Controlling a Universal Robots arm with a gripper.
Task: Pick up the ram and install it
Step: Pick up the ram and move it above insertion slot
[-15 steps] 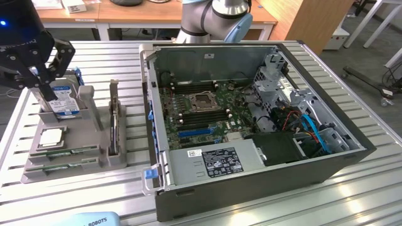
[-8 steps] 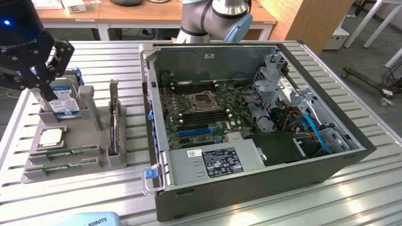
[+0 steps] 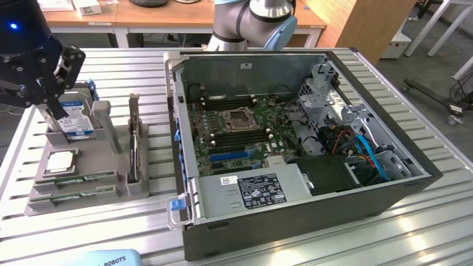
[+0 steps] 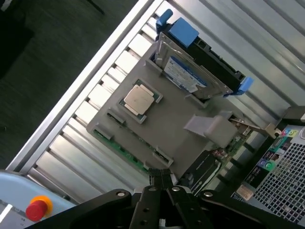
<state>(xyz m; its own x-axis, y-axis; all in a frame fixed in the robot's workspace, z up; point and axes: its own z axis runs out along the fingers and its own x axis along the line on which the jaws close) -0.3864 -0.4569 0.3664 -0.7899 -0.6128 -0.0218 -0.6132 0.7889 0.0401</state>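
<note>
Ram (image 3: 77, 179) in grey tray (image 3: 94, 162), gripper (image 4: 161, 177) closed

Gripper (image 4: 161, 179) points downward, fingers pressed tight together; arm (image 3: 255, 16) stands upright, grey joint blue-capped.

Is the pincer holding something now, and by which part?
Nothing. The pincer is shut and empty; the ram lies in the gray tray.
</note>
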